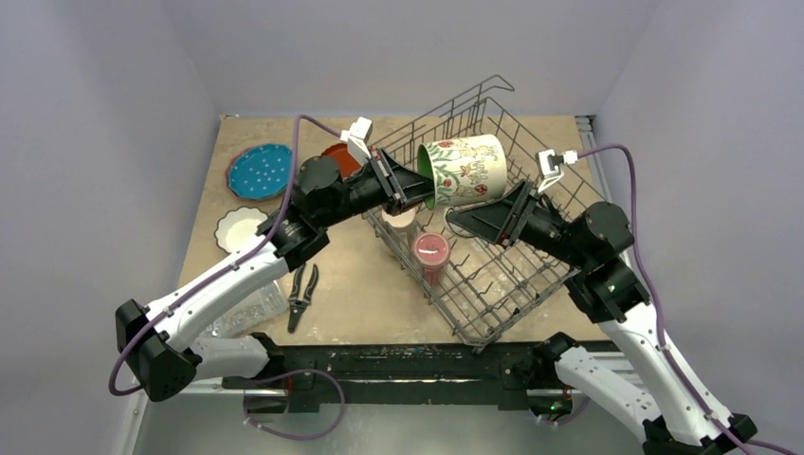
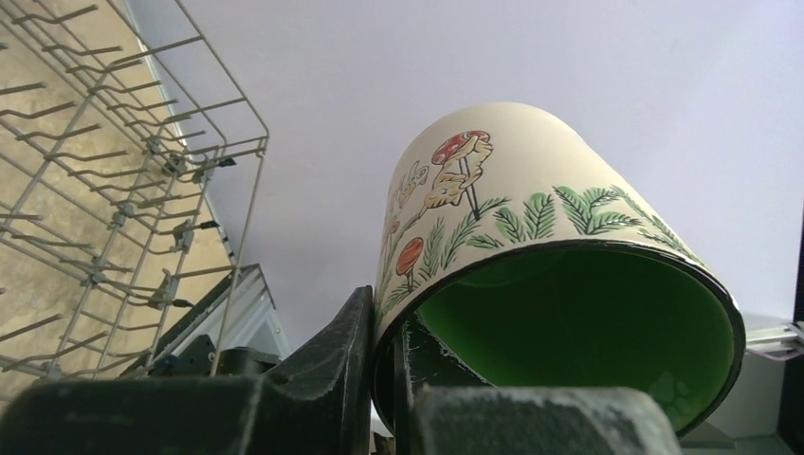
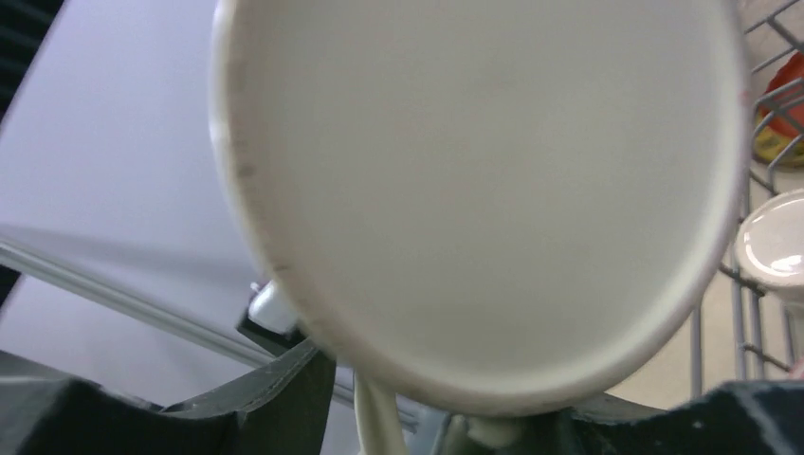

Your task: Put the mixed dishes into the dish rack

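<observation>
Cream mug (image 1: 463, 169) hangs over the dish rack (image 1: 517, 277), rim clenched by left jaws; right jaws half open, whether moving unclear.

No readable text, no numbers — cream mug (image 1: 463, 171) bears drawings only

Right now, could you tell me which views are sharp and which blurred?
Top external view: evenly lit, sharp. Left wrist view: the cream mug crisp, the left gripper blurred up close. Right wrist view: the mug's base fills the frame, soft.
</observation>
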